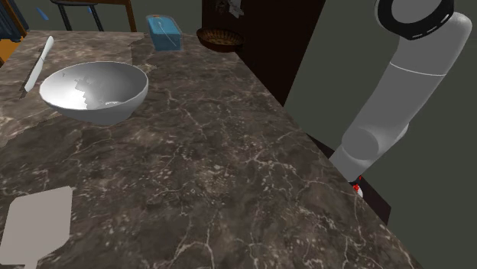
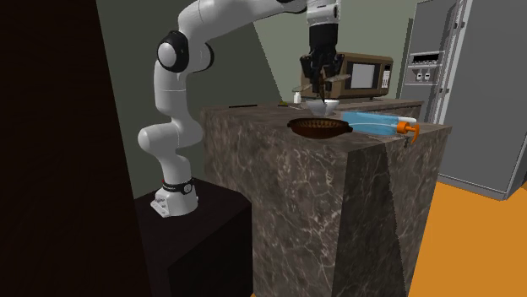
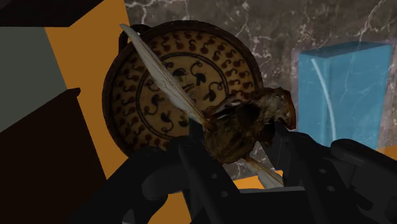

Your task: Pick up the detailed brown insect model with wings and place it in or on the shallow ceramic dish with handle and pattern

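The brown winged insect model (image 3: 245, 121) is clasped between the black fingers of the gripper (image 3: 243, 149), held in the air above the patterned dish (image 3: 216, 60). The white arm (image 2: 171, 93) is arched over the marble counter (image 2: 279, 169), with the wrist pointed down toward the dish.

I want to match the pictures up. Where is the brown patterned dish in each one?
Shoulder view: the patterned dish sits at the counter's far end, top middle.
Second exterior view: the dish is on the counter's near corner, under the gripper.
Wrist view: the dish lies behind the insect model that the gripper clasps.
Shared landmark: the blue box beside the dish.
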`<state>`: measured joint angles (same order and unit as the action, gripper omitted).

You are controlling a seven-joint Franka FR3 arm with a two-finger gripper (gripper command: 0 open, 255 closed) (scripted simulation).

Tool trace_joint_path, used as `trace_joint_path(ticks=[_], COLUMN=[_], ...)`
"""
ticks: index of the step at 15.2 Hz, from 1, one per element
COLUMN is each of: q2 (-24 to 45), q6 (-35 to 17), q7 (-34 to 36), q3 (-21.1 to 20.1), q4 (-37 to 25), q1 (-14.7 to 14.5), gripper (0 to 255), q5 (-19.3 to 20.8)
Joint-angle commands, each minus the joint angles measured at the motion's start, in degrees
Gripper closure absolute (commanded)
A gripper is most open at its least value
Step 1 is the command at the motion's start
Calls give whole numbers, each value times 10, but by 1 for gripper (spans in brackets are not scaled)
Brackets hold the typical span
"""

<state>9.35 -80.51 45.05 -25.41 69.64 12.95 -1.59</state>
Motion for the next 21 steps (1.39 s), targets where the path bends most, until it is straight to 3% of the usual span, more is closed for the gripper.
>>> trace_joint_path(ticks=[1,14,21], q2=[5,-46,-46], q6=[-1,-120,-120], q7=[-17,-39,-39], q3=[6,13,13], q4=[-3,165,165], q1=[9,25,24], gripper=[255,255,255], q5=[0,-22,-22])
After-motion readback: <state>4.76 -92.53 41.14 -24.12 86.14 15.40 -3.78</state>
